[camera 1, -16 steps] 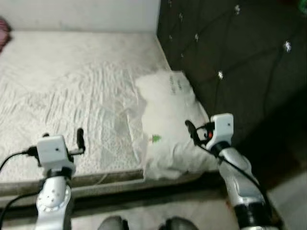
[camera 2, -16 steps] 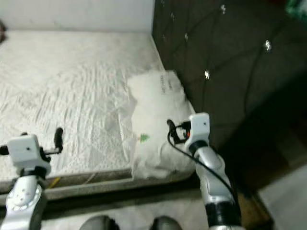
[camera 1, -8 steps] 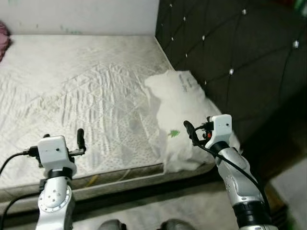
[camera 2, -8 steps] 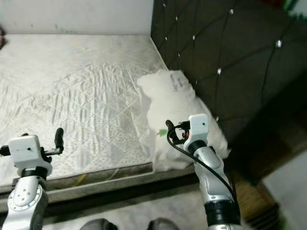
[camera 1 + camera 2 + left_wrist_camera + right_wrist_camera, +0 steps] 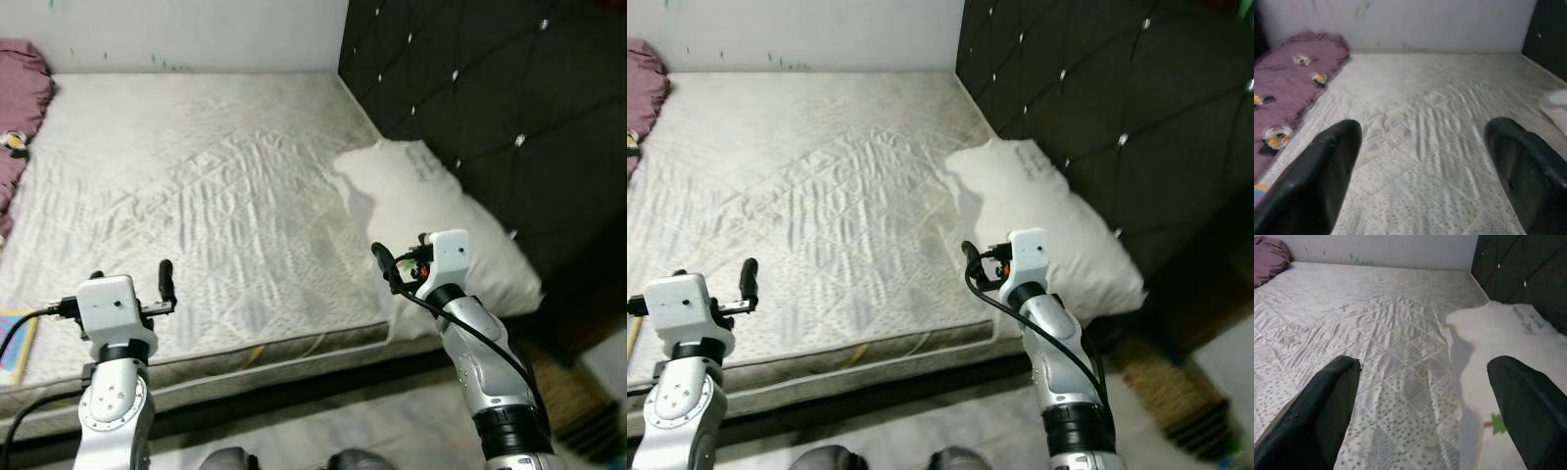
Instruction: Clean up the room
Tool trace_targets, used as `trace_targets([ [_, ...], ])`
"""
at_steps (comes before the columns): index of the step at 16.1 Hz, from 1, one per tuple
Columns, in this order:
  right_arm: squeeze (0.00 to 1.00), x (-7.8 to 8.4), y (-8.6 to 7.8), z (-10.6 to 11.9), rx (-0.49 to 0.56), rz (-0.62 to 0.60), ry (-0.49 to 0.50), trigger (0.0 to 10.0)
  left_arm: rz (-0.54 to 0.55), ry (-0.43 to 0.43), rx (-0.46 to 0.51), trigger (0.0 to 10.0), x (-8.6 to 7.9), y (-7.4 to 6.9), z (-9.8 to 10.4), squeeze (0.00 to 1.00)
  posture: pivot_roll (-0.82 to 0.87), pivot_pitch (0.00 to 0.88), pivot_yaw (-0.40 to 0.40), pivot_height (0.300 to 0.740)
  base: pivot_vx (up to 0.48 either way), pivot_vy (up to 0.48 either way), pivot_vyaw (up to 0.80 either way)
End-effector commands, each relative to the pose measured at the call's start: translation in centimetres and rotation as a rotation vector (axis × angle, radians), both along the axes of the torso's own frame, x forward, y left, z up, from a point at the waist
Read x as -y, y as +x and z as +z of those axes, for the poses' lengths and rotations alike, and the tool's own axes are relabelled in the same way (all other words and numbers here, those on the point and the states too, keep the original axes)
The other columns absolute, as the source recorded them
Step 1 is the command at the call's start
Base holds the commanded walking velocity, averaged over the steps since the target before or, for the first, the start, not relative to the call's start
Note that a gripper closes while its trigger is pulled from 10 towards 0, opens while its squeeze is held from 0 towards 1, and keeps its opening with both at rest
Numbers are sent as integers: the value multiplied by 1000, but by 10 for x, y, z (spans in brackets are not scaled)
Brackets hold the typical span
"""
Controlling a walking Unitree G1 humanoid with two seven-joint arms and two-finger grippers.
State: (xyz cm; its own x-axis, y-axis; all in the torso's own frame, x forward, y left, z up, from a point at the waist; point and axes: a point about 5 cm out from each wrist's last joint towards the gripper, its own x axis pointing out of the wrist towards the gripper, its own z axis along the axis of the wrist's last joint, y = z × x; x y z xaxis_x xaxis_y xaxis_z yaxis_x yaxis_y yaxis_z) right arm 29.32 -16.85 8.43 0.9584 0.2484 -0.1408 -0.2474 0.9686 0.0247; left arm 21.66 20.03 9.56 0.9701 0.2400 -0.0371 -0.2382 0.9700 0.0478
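Right now your right tool hovers over the bed's near edge with its fingers spread wide, holding nothing. You have the white pillow just beyond it and toward your right, lying on the mattress against the dark tufted headboard. Your left tool is likewise spread and empty above the near edge, with the purple blanket bunched along the far left side.
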Motion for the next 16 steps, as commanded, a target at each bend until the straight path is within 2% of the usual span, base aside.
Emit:
trace_targets([
  [1,0,2,0,-2,-11,-8,4,10000,-20,-3,-1,10000,3,0,0,0,27,53,-61,740,0,469,0],
  [16,0,0,0,-4,-20,7,-12,10000,-4,0,-1,10000,3,-1,0,0,27,46,-63,740,0,469,0],
])
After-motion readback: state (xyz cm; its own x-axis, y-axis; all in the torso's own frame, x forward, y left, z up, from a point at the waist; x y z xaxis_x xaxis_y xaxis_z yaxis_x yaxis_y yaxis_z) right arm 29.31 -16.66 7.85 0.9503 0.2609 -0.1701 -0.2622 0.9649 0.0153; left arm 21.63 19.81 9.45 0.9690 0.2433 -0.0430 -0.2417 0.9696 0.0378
